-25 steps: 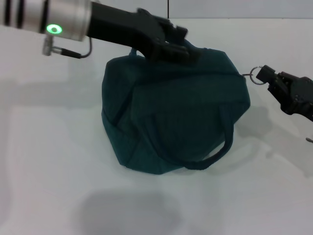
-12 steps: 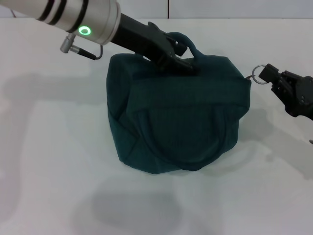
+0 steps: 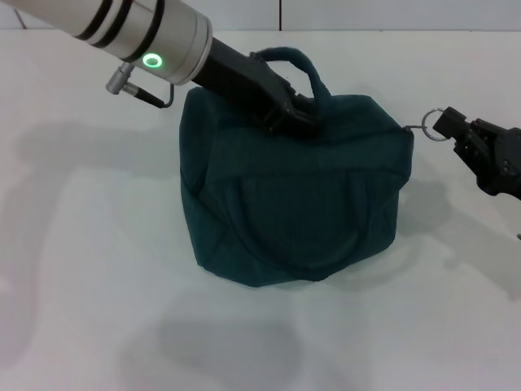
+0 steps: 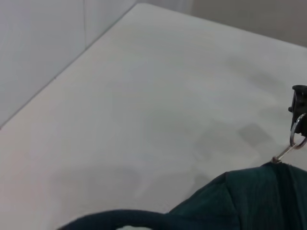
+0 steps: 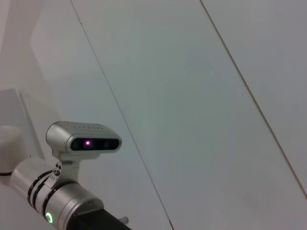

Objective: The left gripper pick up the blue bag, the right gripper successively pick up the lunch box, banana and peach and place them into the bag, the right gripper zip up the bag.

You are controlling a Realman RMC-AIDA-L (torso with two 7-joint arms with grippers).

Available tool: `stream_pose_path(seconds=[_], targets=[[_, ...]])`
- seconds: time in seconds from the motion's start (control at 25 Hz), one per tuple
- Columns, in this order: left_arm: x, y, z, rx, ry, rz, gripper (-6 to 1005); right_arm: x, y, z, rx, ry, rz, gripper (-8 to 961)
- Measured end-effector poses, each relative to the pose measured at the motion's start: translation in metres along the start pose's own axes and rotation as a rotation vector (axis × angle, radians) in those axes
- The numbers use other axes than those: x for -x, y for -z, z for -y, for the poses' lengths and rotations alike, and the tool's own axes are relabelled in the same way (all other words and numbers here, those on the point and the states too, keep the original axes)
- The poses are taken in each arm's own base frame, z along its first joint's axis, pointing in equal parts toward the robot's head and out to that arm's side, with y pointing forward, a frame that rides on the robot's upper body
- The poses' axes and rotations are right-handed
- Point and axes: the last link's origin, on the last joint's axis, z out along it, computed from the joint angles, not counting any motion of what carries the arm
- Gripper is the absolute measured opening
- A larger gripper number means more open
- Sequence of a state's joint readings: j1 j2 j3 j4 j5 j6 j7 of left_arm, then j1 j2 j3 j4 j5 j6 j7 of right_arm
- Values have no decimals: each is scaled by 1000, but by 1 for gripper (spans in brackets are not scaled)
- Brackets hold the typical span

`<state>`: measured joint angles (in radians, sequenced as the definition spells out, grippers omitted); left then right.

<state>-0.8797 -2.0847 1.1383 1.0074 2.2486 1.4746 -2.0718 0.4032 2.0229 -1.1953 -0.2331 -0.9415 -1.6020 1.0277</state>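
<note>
Blue bag: large dark teal-blue fabric lunch bag (image 3: pixel 297 199), sitting on the white table (image 3: pixel 89 269) near the middle of the head view, top closed, no contents visible.
Bag handles: one padded loop standing up at the far top edge (image 3: pixel 293 61); the other lying flat against the near face (image 3: pixel 358 244).
Left gripper: black two-fingered gripper on a silver cylindrical wrist with a glowing green ring light (image 3: pixel 295 110), reaching in from the upper left, fingertips pressed onto the bag's top fabric just beside the base of the upright handle; cannot tell whether clamped on fabric or merely resting there, nor how far apart the fingers are.
Zipper pull: small silver ring (image 3: pixel 434 127) on a short link, sticking out from the bag's right top corner; also seen in the left wrist view (image 4: pixel 296 139).
Right gripper: all-black gripper with slim prong fingers (image 3: pixel 450 126), right of the bag, fingertips closed on the silver ring.
</note>
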Motion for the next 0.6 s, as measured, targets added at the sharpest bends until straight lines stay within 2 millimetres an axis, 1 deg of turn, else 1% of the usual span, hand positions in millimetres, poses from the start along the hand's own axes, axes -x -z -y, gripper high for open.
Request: stream_pose_path(seconds=[0.16,0.4,0.6], targets=[[-2,0,0,-1,-2,-4,392,0,5,0,-14,-3,6,16],[-3,2,-1,4,3,-22,252,0,9,1,-28,-5,12,16],[-6,5,-4,29,11,-44,110,-5,11,6,-67,-6,-15,16]])
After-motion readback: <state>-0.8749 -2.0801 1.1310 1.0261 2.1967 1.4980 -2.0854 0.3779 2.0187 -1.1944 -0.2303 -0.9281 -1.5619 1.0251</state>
